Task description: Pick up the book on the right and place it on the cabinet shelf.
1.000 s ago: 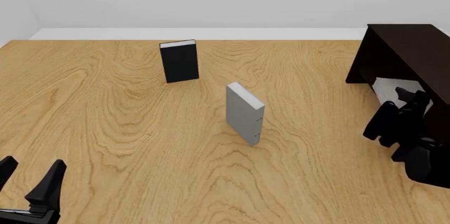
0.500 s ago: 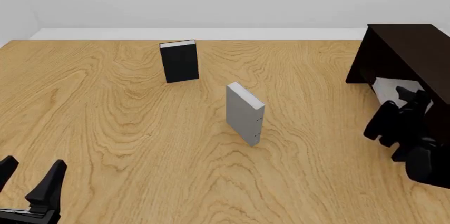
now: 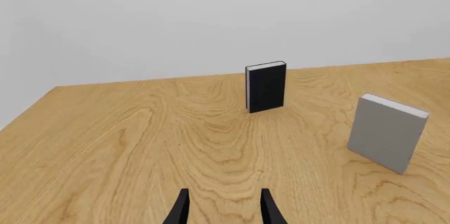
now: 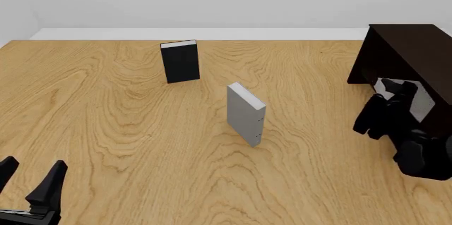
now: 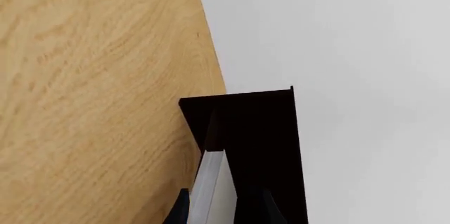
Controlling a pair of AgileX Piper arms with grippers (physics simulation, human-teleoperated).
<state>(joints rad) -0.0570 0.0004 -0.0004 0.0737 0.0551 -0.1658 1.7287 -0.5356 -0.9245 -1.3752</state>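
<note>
My right gripper is open and has let go of the light grey book, which stands at the open front of the dark cabinet, under its top board. In the right wrist view the book sits between my fingers, its white page edge facing the cabinet's inside. The shelf ledge itself is hidden in shadow. My left gripper is open and empty at the table's near left corner, as the left wrist view also shows.
A black book stands upright at the middle back, also in the left wrist view. A similar grey book with tiny dark marks stands upright mid-table, also in the left wrist view.
My right arm has shifted left and farther forward without the book, which has stayed under the cabinet's top. The left arm and both standing books have not moved.
</note>
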